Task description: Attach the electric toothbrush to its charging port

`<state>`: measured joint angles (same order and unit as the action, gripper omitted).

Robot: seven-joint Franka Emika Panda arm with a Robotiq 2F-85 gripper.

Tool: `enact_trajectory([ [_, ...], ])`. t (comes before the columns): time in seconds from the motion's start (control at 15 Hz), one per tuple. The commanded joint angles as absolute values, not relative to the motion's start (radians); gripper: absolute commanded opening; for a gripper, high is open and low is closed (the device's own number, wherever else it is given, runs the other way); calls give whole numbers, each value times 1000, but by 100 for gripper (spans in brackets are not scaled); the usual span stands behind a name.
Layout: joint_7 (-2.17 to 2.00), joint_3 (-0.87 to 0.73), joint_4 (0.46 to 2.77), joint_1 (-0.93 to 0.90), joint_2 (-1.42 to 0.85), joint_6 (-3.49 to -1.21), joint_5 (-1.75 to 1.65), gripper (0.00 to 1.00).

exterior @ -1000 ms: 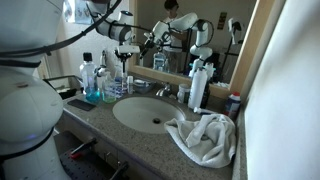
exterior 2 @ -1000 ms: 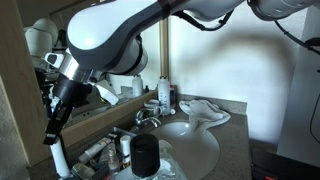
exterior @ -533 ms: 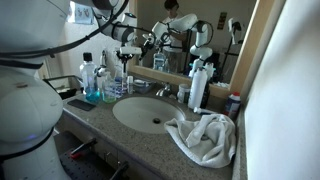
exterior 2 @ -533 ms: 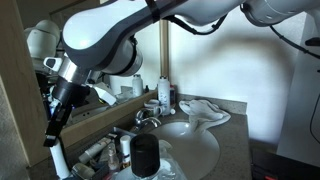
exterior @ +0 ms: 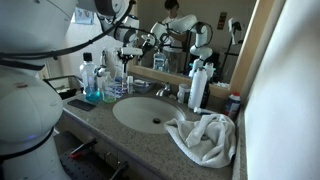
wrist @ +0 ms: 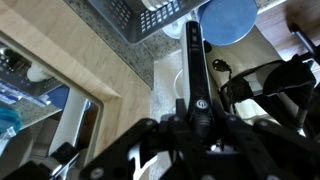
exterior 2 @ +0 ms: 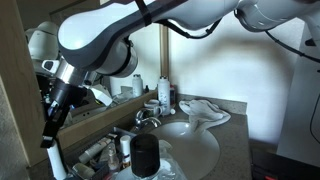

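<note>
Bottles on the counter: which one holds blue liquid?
The clear dark-capped bottle across the sink from the towel; the tall bottle by the faucet is white.

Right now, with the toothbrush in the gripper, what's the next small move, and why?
Probably ease the toothbrush down slowly along its own axis. The gripper is shut on it, and it hangs tilted over the cluttered end of the counter. I can't pick out the charging port clearly, so go gently.
</note>
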<state>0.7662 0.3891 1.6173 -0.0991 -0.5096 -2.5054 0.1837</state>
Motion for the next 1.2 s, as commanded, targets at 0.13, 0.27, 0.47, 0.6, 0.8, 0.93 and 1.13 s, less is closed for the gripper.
enact_trajectory([
  [0.13, 800, 410, 1577, -94, -545, -2477, 213, 13],
  [0.27, 793, 414, 1580, -101, -555, -2485, 210, 13],
  [0.47, 813, 425, 1578, -79, -558, -2471, 217, 13],
  [0.6, 812, 423, 1579, -73, -556, -2477, 217, 13],
  [0.8, 813, 426, 1574, -55, -547, -2479, 229, 13],
  [0.93, 826, 434, 1568, -40, -541, -2479, 249, 13],
  [1.13, 859, 433, 1557, -29, -539, -2479, 279, 13],
])
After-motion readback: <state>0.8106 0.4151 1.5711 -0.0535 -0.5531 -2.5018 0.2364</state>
